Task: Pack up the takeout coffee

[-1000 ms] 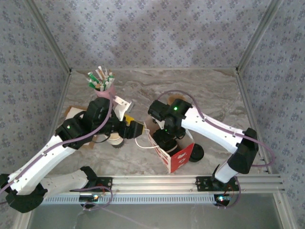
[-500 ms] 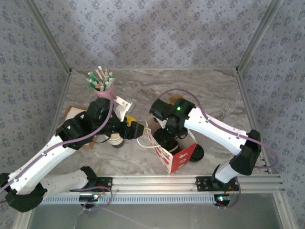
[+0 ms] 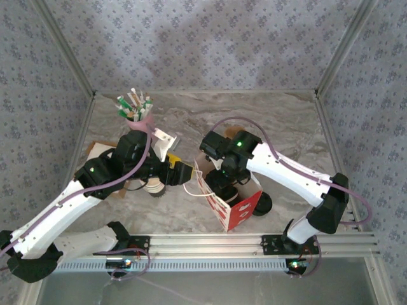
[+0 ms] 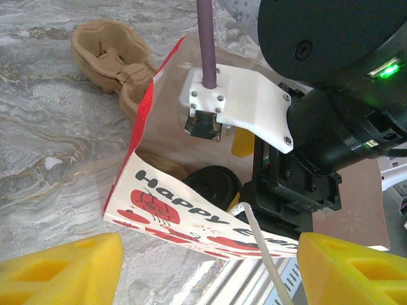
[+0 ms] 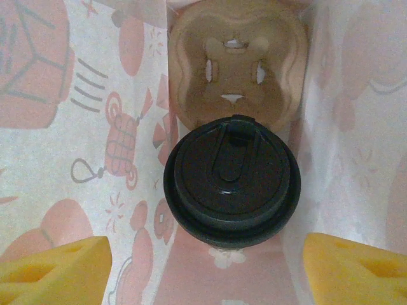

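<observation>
At the far left a pink cup (image 3: 135, 117) is standing with green-and-white sachets (image 3: 131, 101) sticking up out of it; my left pincer (image 4: 203, 267) is hanging released, yellow fingers wide apart, just before the mouth of the red-and-white paper bag (image 4: 162, 213); inside the bag the takeout coffee (image 5: 232, 187) is standing upright, black lid on, in one cell of a cardboard cup holder (image 5: 235, 70), the other cell empty; my right pincer (image 5: 203, 270) is reaching into the bag above it, released, fingers clear of the lid.
</observation>
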You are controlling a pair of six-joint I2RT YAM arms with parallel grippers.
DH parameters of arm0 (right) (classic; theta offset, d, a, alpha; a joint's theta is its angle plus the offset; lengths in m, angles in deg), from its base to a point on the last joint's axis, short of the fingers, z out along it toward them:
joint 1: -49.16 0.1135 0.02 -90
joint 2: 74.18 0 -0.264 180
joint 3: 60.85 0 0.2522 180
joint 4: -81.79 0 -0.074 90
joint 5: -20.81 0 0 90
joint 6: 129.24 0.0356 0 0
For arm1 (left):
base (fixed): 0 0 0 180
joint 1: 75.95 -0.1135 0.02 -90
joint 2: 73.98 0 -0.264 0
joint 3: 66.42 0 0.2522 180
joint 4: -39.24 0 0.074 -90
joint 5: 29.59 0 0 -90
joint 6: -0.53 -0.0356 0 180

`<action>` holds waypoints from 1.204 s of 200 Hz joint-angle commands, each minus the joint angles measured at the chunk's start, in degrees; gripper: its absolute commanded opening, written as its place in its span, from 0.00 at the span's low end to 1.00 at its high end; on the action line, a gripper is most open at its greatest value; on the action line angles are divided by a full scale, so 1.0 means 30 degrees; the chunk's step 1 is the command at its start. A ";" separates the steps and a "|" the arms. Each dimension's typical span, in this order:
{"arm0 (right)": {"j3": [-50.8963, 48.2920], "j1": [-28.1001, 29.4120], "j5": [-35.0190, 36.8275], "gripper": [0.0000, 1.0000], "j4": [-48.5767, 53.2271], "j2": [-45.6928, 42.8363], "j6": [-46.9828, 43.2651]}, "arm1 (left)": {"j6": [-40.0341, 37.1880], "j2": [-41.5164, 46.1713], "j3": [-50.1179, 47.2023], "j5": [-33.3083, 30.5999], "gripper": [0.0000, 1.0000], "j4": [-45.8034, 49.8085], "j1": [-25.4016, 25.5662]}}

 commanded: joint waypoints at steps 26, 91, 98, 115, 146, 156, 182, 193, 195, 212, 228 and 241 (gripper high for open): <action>0.1095 -0.0050 0.0682 0.82 0.0622 -0.0545 0.0463 | 0.0043 0.0324 -0.0042 -0.0185 0.72 -0.0170 0.0103; 0.1302 -0.0018 0.1104 0.84 0.0673 -0.0845 0.0783 | 0.0024 0.0354 -0.0012 -0.0273 0.72 -0.0084 0.0114; 0.1330 -0.0019 0.1057 0.84 0.0646 -0.0902 0.0813 | 0.0022 0.0342 -0.0008 -0.0257 0.72 -0.0087 0.0122; 0.1432 -0.0020 0.1006 0.84 0.0655 -0.1035 0.0965 | 0.0054 0.0345 0.0012 -0.0287 0.72 -0.0054 0.0104; 0.1654 -0.0002 0.1120 0.86 0.0487 -0.1341 0.1113 | 0.0029 0.0438 0.0015 -0.0372 0.72 0.0029 0.0102; 0.1737 -0.0002 0.1072 0.86 0.0433 -0.1466 0.1169 | 0.0014 0.0455 0.0017 -0.0417 0.72 0.0050 0.0105; 0.2038 0.0016 0.1199 0.86 0.0258 -0.1820 0.1179 | 0.0001 0.0517 0.0077 -0.0546 0.72 0.0122 0.0109; 0.2136 0.0034 0.1094 0.86 0.0163 -0.2036 0.1216 | -0.0015 0.0552 0.0132 -0.0609 0.72 0.0178 0.0118; 0.2163 0.0015 0.1072 0.86 0.0152 -0.2068 0.1212 | -0.0030 0.0547 0.0119 -0.0624 0.73 0.0180 0.0111; 0.2352 0.0034 0.1065 0.86 0.0050 -0.2360 0.1288 | -0.0063 0.0630 0.0232 -0.0751 0.73 0.0226 0.0127; 0.2517 0.0075 0.1058 0.86 -0.0024 -0.2656 0.1338 | -0.0114 0.0681 0.0329 -0.0893 0.73 0.0320 0.0106; 0.2631 0.0079 0.1025 0.86 -0.0080 -0.2870 0.1369 | -0.0141 0.0688 0.0423 -0.0976 0.73 0.0382 0.0122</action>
